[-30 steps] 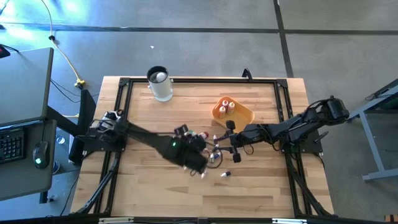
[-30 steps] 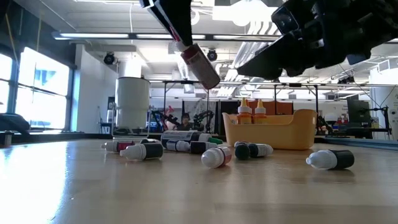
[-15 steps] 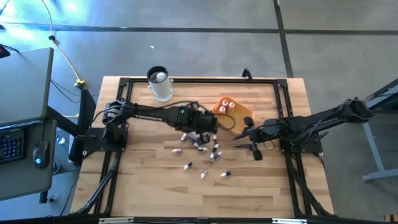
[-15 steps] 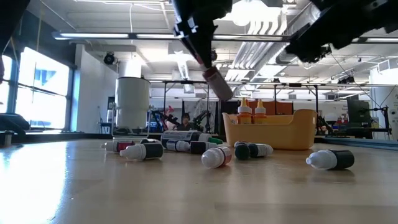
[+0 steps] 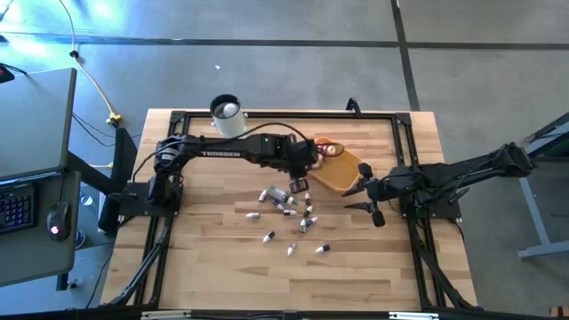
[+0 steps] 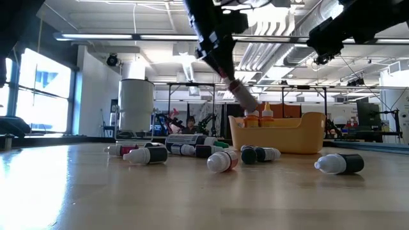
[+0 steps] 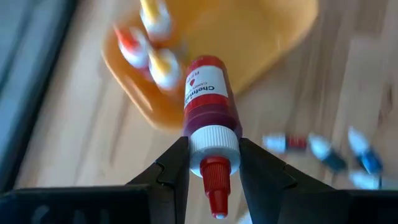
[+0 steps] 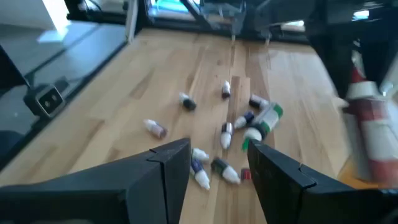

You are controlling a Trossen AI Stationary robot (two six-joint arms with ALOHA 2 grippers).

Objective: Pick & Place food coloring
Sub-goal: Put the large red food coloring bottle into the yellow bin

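High view: the left gripper (image 5: 302, 160) is stretched across the table (image 5: 204, 267) to the edge of the orange tray (image 5: 342, 173); the right gripper (image 5: 373, 197) hangs just beside the tray on its other side; many small bottles (image 5: 289, 209) lie scattered on the wood near the tray; a cup (image 5: 228, 118) stands well apart at the far edge.

Low view: a red bottle (image 6: 243, 97) hangs tilted in the air, close to the tray (image 6: 287, 137); two bottles stand upright in the tray; others lie on the table in front.

Left wrist view: the fingers (image 7: 174, 168) pinch the red bottle (image 7: 208, 106) at its white collar, red cap toward the camera; below is the tray (image 7: 249, 43) with three bottles inside.

Right wrist view: the fingers (image 8: 168, 165) are spread with nothing between them; loose bottles (image 8: 233, 134) lie on the table beyond.
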